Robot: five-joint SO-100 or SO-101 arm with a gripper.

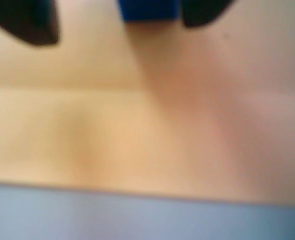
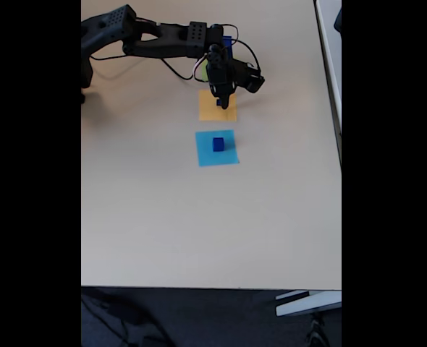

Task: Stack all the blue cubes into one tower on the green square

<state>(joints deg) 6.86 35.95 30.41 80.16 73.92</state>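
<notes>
On the light-blue square [image 2: 216, 147], near the middle of the desk [image 2: 199, 224] in the fixed view, one dark blue cube [image 2: 218, 144] sits alone, a little above the square's centre. Just above that square lies the orange square [image 2: 212, 110], close to it but not touching. The hand [image 2: 224, 105] points down over the right part of the orange square, and something small and dark blue shows at its tips, too small in this view to make out clearly.

The wrist view is blurred, yet it shows a second blue cube [image 1: 150, 10] at the top edge, sitting between the two dark fingers [image 1: 30, 22] of the hand [image 1: 118, 24]. The right finger lies against the cube's side; the left finger stands well apart from it, with bare orange surface showing in the gap. The jaws are only slightly open, and whether the cube is truly gripped or merely resting beside one finger cannot be told. Below the cube the orange paper fills most of this view, and a pale blue band runs along the bottom edge.

Back in the fixed view, the black arm [image 2: 163, 36] reaches in from the upper left corner of the desk, with loose cables hanging near its wrist.
</notes>
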